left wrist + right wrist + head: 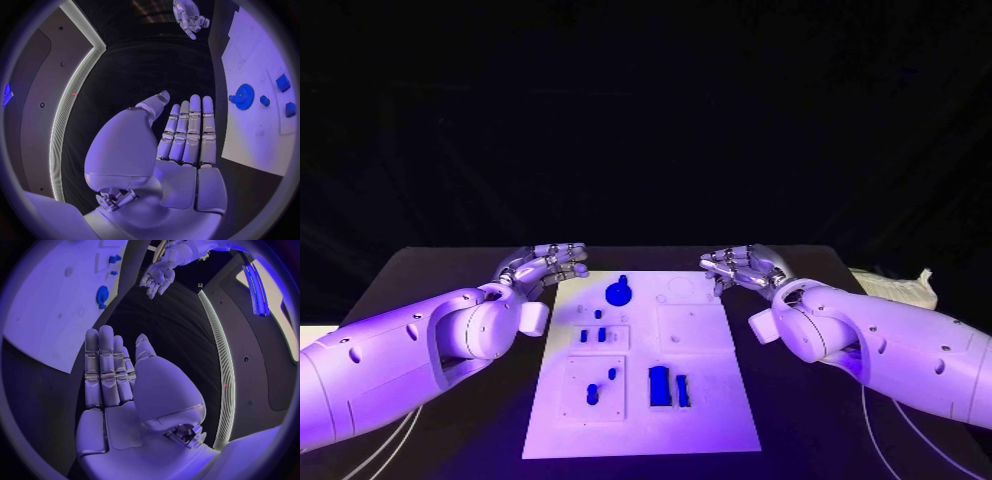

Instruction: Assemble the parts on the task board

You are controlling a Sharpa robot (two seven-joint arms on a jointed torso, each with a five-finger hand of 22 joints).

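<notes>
On black table (444,262), white task board (711,420)

Blue parts (659,385) lie on the white task board (711,420).

The black table (444,270) spreads across the lower part of the head view, its far edge running straight across from nine o'clock to three o'clock, and behind it hangs a dark backdrop (646,120). Out at about four o'clock, near the table's right edge, sits a crumpled pale bundle (894,285) that looks like cloth or plastic wrap, though I cannot tell which. Thin pale cables (390,440) trail near seven o'clock.
</notes>
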